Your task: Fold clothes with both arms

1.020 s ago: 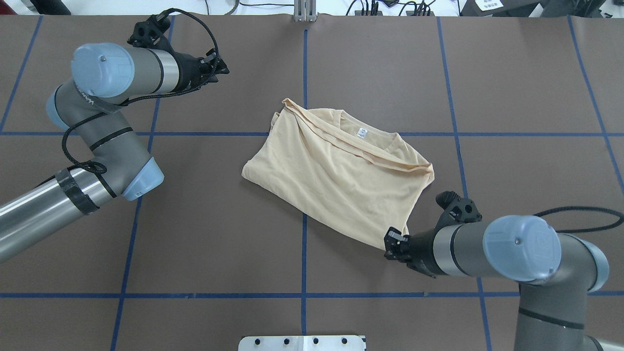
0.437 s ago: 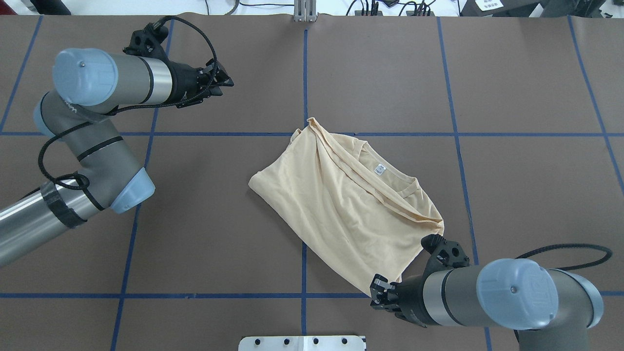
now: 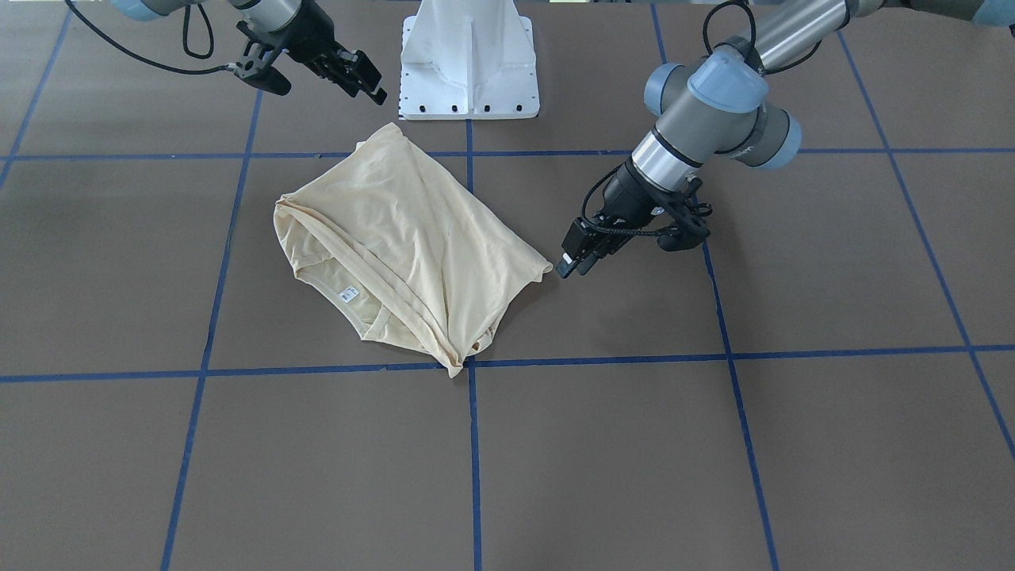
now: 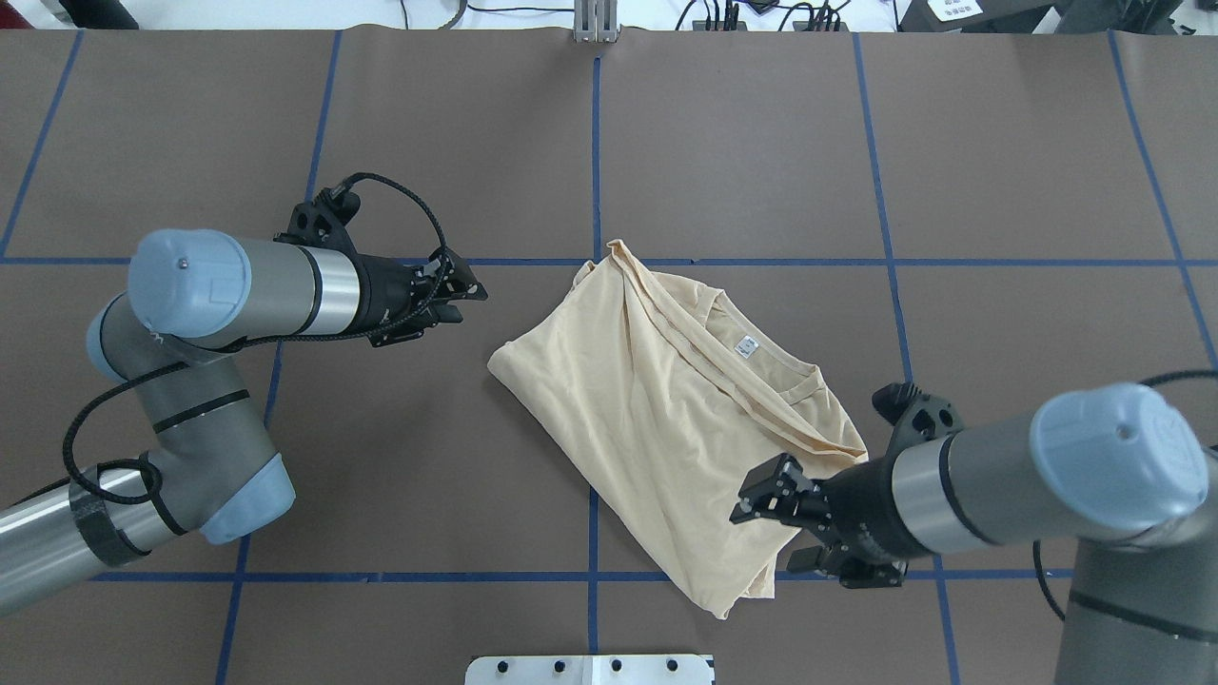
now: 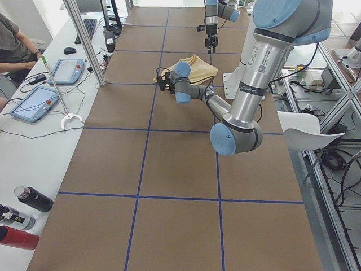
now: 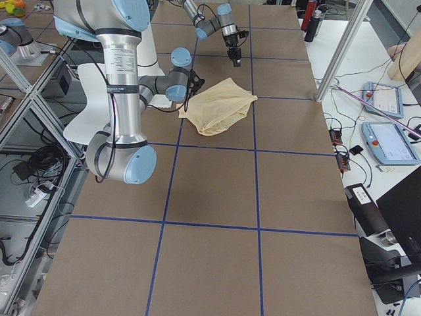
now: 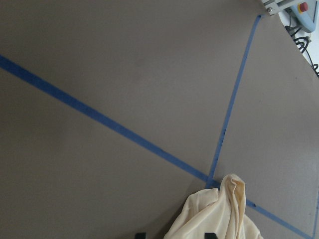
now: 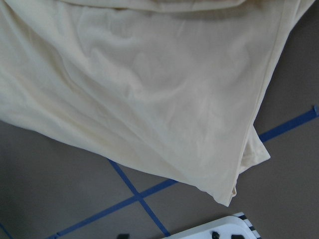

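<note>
The clothes are one pale cream-yellow shirt (image 4: 657,419), lying folded and askew at the table's middle, its white neck label (image 4: 745,347) facing up. The front view shows the same shirt (image 3: 404,230) flat on the mat. My left gripper (image 4: 468,303) is open just left of the shirt's left corner and apart from it; in the left wrist view its fingertips sit wide apart over the shirt (image 7: 214,219). My right gripper (image 4: 766,528) hovers open above the shirt's near right corner, holding nothing. The right wrist view looks down on the loose shirt (image 8: 149,89).
The brown mat carries a grid of blue tape lines (image 4: 595,143). The white pedestal base (image 3: 468,71) stands just in front of the shirt's near corner. In the left side view a person (image 5: 14,45) sits by tablets, and bottles (image 5: 31,199) lie at the table's edge.
The right gripper dragged the shirt toward the robot's base, then let go and rose above it. The left arm moved toward the robot's base, to the shirt's left corner.
</note>
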You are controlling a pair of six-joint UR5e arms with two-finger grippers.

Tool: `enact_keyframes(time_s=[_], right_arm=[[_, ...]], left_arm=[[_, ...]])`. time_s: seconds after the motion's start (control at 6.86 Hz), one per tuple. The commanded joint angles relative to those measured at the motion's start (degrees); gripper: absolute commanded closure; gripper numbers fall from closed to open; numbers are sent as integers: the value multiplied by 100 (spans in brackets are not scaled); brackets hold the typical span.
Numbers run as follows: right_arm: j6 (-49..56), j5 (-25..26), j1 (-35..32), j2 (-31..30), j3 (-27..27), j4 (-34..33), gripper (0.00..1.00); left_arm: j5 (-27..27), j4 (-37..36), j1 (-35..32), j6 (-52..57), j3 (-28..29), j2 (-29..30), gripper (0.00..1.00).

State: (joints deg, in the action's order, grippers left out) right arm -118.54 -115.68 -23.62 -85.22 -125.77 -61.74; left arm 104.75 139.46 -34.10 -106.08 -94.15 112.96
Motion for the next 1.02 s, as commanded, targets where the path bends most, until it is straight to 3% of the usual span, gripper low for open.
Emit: enact_keyframes(time_s=[0.0, 0.29, 0.87], right_arm=[[120, -535, -1054, 180, 576, 13, 0], [392, -526, -1303, 480, 1045, 21, 0], [455, -517, -1347, 524, 1107, 4, 0]], left_arm=[[-233, -390, 507, -71, 72, 15, 50], [-359, -411, 729, -71, 213, 94, 50], [-446, -393, 721, 26, 397, 315, 48]])
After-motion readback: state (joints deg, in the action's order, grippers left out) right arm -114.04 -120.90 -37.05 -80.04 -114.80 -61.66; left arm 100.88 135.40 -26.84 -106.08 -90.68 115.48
